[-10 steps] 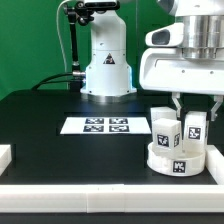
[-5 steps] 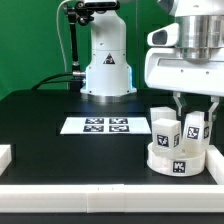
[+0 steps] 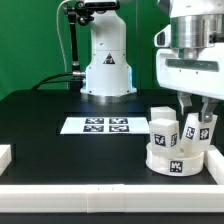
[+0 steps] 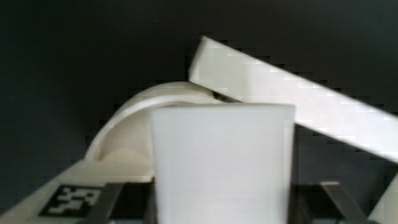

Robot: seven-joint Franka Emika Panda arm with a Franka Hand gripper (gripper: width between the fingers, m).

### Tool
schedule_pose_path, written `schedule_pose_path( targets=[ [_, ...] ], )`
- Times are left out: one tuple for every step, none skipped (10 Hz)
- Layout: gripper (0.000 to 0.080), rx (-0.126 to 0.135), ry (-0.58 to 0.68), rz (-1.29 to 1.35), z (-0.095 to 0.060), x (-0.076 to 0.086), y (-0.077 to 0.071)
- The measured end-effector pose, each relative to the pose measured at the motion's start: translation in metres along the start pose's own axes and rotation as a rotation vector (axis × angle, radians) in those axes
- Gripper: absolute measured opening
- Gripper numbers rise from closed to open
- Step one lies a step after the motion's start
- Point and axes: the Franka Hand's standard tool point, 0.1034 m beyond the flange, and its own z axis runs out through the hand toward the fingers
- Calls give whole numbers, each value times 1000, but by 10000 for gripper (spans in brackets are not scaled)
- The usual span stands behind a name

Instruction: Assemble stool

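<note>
Now sitting on the black table [image 3: 60,150], near the exterior view's right edge: low round white plastic ring-like seat [image 3: 178,160], two tagged white blocky legs [image 3: 164,130] on it, the left upright, the right tilted. Directly above, clamping the right-hand leg [image 3: 197,128]: two-finger gripper [image 3: 201,116], half-closed. Lying apart, leftward: marker board [image 3: 105,125].
</note>
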Motion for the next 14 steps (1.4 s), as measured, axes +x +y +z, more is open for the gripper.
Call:
schedule_pose_path(
  targets=[
    [337, 27, -6, 144, 0, 3, -1],
    [337, 39, -15, 252, 0, 4, -1],
    [337, 54, -26, 332, 0, 5, -1],
    [337, 84, -44, 501, 0, 4, -2],
    [337, 87, -55, 589, 0, 0, -2],
    [337, 79, -59, 621, 0, -2, -2],
    [337, 79, -66, 695, 0, -1, -1],
    [337, 77, -69, 748, 0, -1, -1],
    [337, 77, -72, 787, 0, -1, -1],
    [337, 76, -76, 843, 0, -1, -1],
    [337, 77, -83, 879, 0, -2, -1],
    [337, 83, -88, 936, 0, -3, 0],
    [337, 89, -94, 971, 0, -5, 2],
    [337, 97, -96, 997, -1, -8, 3]
  ],
)
